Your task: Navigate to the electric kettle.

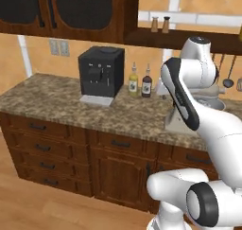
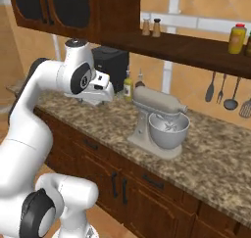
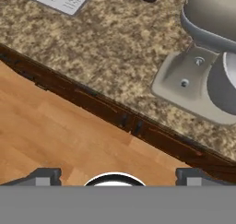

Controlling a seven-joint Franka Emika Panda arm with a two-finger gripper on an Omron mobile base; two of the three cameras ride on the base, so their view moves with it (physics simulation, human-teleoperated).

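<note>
Speckled brown stone desk [image 1: 56, 101] ran along an orange wall, with dark wooden drawers [image 1: 42, 147] beneath and glass-fronted dark cabinets [image 1: 71, 9] above. Carried a boxy black coffee machine [image 1: 100, 73] toward the left, on a pale drip tray. Had two small bottles just to the right of it, close together: a yellow one [image 1: 133, 82] and a dark one [image 1: 147, 84]. Bore a beige stand mixer [image 2: 159, 122] with a metal bowl further right, well apart from the coffee machine. Showed a double wall outlet [image 1: 59, 48] left of the coffee machine. Held two shakers [image 2: 151, 27] side by side on a dark wooden shelf [image 2: 196, 48] above the mixer, and a yellow jar [image 2: 237, 38] further along it. Hung dark utensils [image 2: 218, 90] under that shelf, against the wall.

Reached the white arm up and forward over the desk's front edge. Looked straight down from the hand onto that edge, with wooden floor [image 3: 55, 131] on one side and the mixer's base on the other. Kept the tool [image 3: 117, 174] wide, tips far apart, holding nothing.

Could not tell from these views where the electric kettle stood.
</note>
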